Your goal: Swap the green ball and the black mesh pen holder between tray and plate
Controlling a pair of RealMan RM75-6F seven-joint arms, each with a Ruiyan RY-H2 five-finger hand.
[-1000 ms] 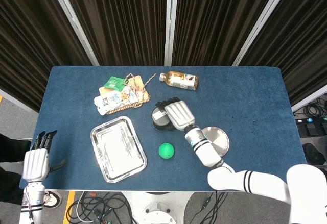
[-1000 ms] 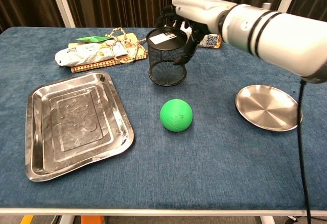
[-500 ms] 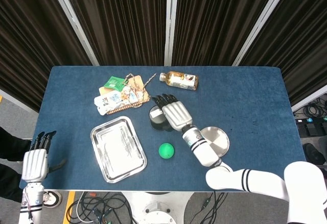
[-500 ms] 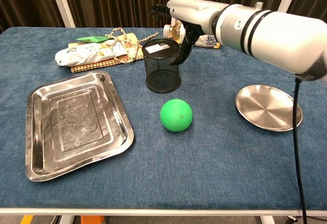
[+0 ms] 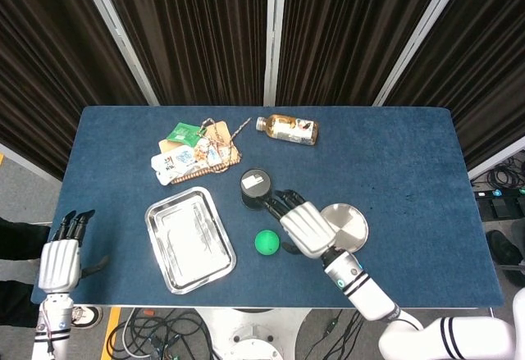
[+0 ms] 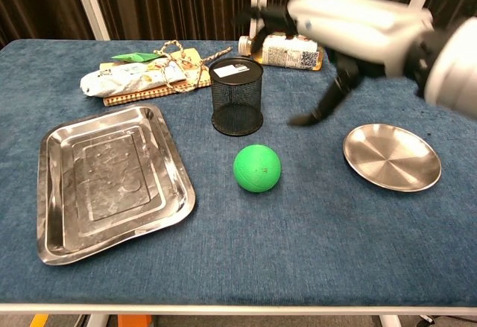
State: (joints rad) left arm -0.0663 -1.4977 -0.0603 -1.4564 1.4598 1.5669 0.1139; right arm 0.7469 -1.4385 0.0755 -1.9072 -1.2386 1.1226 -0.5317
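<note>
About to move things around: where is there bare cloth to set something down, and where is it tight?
Free: the blue cloth right of the round steel plate, and the front strip below the green ball. The rectangular steel tray is empty too. Crowded: the back, around the snack packets, black mesh pen holder and lying bottle.

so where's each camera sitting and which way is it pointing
Head view: high above the table's near edge, looking almost straight down; shows the right hand with its forearm over the table and the left hand over the table's near left corner.
Chest view: low at the near edge, looking across the table toward the curtains; shows only the blurred right hand and arm.
Shared: green ball, black mesh pen holder, tray, plate, bottle.
</note>
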